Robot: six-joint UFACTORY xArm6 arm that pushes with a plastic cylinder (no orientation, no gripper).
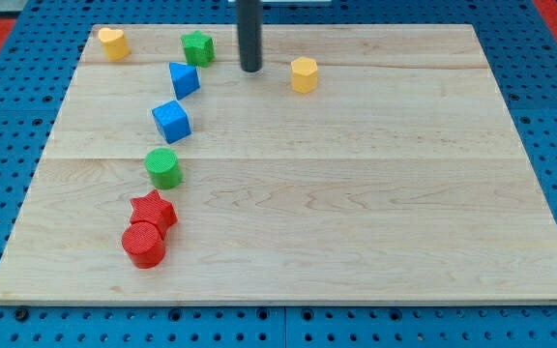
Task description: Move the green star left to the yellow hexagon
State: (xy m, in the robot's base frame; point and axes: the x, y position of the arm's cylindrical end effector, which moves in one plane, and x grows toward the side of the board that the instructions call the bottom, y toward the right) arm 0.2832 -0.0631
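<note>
Our rod descends from the view's top edge, and our tip rests on the wooden counter near its far edge; this arm carries no end effector that opens or closes, only the straight dark rod, so no grip state applies. The green star lies at about 10 o'clock from our tip, close to it but apart, with bare wood showing between them. The yellow hexagon sits at roughly 3 o'clock from our tip, also apart from it, so that our tip stands between the two task blocks. A yellow heart occupies the counter's far corner at the view's left, at 9 o'clock from the green star and well apart from it. A blue block, its exact shape hard to make out, lies at 7 o'clock from the green star, and a blue cube follows just below it at about 7 o'clock again. A green cylinder stands at 6 o'clock from the blue cube. Nearer the view's bottom, a red star and a red cylinder sit touching, the cylinder at 7 o'clock from the star. The counter rests on a blue perforated base.
</note>
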